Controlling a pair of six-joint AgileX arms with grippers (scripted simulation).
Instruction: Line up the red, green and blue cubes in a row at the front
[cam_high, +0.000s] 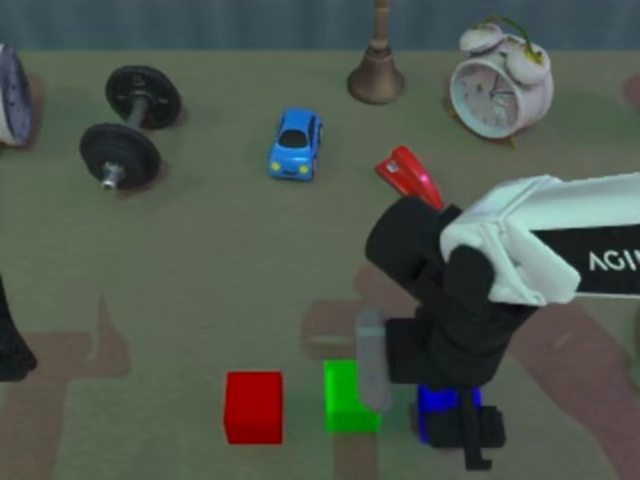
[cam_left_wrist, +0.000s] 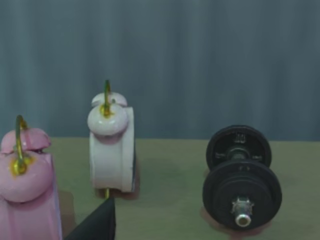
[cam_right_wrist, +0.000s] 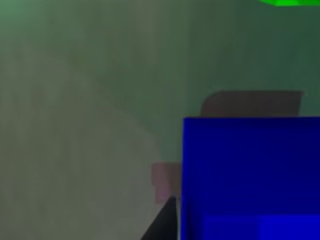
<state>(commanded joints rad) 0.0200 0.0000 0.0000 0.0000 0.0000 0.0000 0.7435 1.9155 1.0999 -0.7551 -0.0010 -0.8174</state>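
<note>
At the near edge of the table, the red cube sits left, the green cube just right of it with a gap between, and the blue cube right again. The right pincer hangs directly over the blue cube, hiding most of it; whether its fingers clamp the cube I cannot tell. The left arm rests parked at the left edge.

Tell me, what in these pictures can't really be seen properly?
- Blue cube: top view, mostly covered by the right gripper; right wrist view cuts it off.
- Green cube: one side hidden behind a gripper finger.
- Left arm: parked at the table's left edge, all but a gripper fingertip out of frame.
- Red stapler: partly under the right arm.
</note>
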